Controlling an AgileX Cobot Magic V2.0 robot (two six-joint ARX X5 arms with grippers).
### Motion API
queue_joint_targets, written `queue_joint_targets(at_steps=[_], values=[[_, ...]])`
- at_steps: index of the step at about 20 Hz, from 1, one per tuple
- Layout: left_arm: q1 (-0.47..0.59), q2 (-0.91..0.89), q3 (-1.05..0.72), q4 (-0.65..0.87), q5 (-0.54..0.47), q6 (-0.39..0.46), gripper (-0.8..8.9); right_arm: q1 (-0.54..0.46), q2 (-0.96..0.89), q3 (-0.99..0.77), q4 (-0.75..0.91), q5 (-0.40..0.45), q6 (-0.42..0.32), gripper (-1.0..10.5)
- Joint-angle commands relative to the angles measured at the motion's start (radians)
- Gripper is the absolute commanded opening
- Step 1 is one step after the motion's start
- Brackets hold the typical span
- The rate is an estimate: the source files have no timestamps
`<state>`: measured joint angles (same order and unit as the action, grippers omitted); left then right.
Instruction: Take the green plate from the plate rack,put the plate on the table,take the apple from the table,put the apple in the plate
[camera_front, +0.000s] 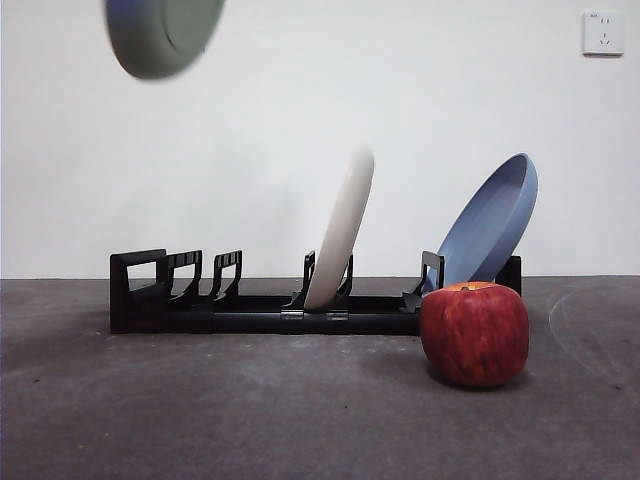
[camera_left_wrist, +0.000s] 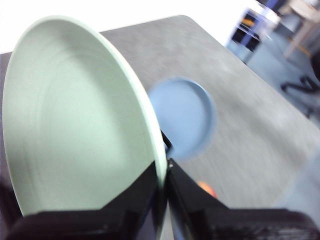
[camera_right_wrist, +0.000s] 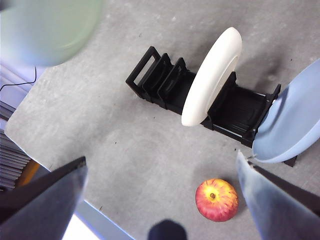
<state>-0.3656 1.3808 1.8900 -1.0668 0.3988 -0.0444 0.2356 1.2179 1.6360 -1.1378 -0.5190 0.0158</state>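
Note:
My left gripper (camera_left_wrist: 164, 175) is shut on the rim of the green plate (camera_left_wrist: 75, 125) and holds it high in the air, tilted. In the front view the green plate (camera_front: 160, 35) hangs at the top left, above the handle end of the plate rack (camera_front: 270, 312); the gripper itself is out of that view. The red apple (camera_front: 474, 333) stands on the table (camera_front: 250, 420) in front of the rack's right end. My right gripper (camera_right_wrist: 160, 200) is open and empty, high above the table, with the apple (camera_right_wrist: 216, 200) below it.
A cream-white plate (camera_front: 342, 235) stands upright in the rack's middle slot. A blue plate (camera_front: 490, 225) leans at the rack's right end, just behind the apple. The rack's left slots (camera_right_wrist: 160, 75) hold nothing. A wall socket (camera_front: 603, 32) is at the top right.

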Motion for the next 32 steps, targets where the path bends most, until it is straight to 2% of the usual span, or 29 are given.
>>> queue_joint_targets(at_steps=[1, 4, 6, 8, 13, 17, 19, 24, 29, 32], values=[[-0.029, -0.062, -0.003, -0.109, -0.006, 0.087, -0.09, 0.001, 0.003, 0.003, -0.003, 0.003, 0.005, 5.0], [-0.083, -0.134, -0.007, -0.264, -0.014, 0.135, -0.09, 0.001, 0.003, 0.003, -0.034, 0.003, -0.008, 5.0], [-0.138, -0.184, -0.011, -0.264, -0.013, 0.126, -0.09, 0.001, 0.003, 0.003, -0.084, 0.003, -0.05, 5.0], [-0.197, -0.221, -0.011, -0.264, -0.029, 0.086, -0.09, 0.001, 0.003, 0.003, -0.126, 0.003, -0.06, 5.0], [-0.371, -0.265, -0.057, -0.264, -0.19, 0.009, -0.09, 0.001, 0.002, 0.003, -0.159, 0.003, -0.077, 5.0], [-0.523, -0.28, -0.315, -0.243, -0.4, -0.092, -0.09, 0.001, 0.002, 0.003, -0.163, 0.003, -0.077, 5.0], [-0.581, -0.275, -0.48, -0.159, -0.461, -0.14, -0.09, 0.001, 0.002, 0.003, -0.163, 0.003, -0.077, 5.0], [-0.652, -0.205, -0.817, 0.217, -0.592, -0.192, -0.09, 0.001, 0.002, 0.003, -0.161, 0.003, -0.076, 5.0], [-0.652, -0.023, -0.915, 0.383, -0.691, -0.195, -0.09, 0.001, 0.002, 0.003, -0.163, 0.003, -0.076, 5.0], [-0.655, 0.092, -0.915, 0.49, -0.677, -0.195, -0.09, 0.001, 0.002, 0.003, -0.163, 0.003, -0.076, 5.0]])
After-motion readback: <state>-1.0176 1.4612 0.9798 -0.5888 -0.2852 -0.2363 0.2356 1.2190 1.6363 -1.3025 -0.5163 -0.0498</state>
